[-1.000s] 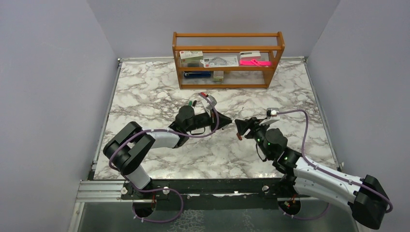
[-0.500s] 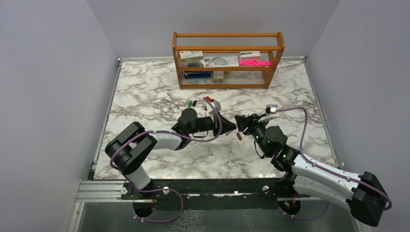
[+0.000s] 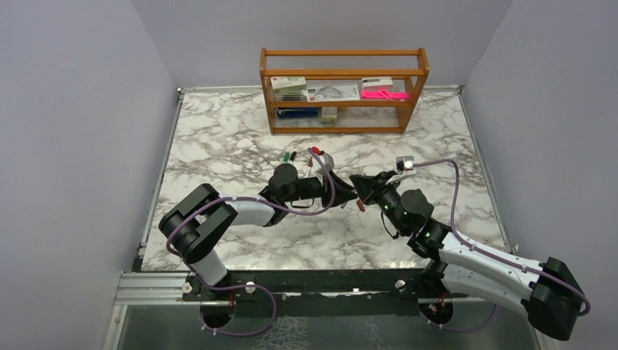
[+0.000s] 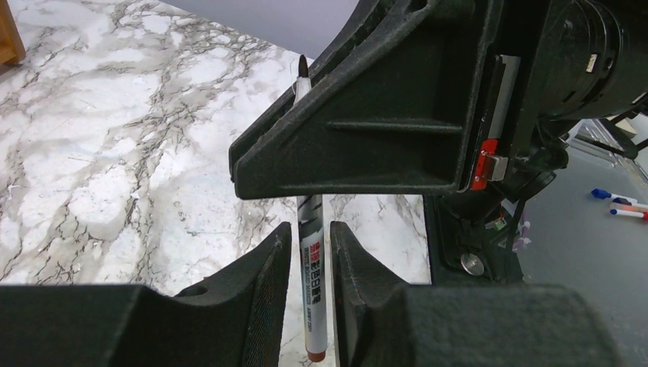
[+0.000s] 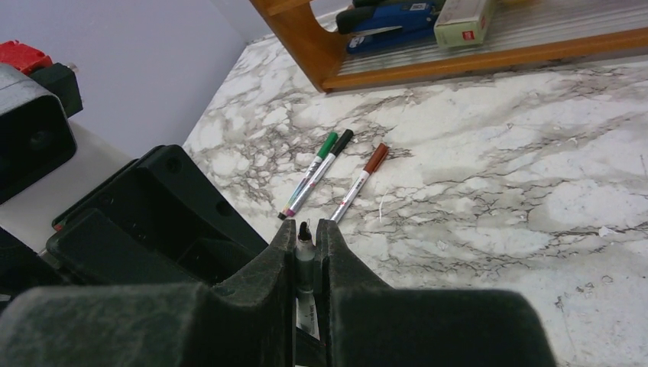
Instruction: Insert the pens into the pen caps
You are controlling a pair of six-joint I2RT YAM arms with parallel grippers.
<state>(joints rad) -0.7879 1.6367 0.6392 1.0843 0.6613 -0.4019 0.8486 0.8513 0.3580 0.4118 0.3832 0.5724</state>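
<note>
A silver-white pen (image 4: 313, 283) with a bare dark tip and a red-brown rear end hangs between the two grippers above the middle of the table. My right gripper (image 5: 306, 224) is shut on it just behind the tip (image 5: 304, 232). The left gripper (image 4: 309, 228) straddles the barrel lower down, its jaws open with a thin gap on each side. From above, both grippers meet over the marble, right gripper (image 3: 358, 187) against left gripper (image 3: 348, 192). Three more pens lie on the table wearing pen caps: green (image 5: 328, 142), black (image 5: 344, 138) and red-brown (image 5: 375, 158).
A wooden shelf rack (image 3: 342, 91) with a blue stapler, boxes and a flat pink item stands at the back of the marble table (image 3: 218, 138). The capped pens (image 3: 288, 156) lie just beyond the left wrist.
The right gripper has moved left and shut on the pen near its tip. The left gripper's jaws have eased apart off the barrel.
</note>
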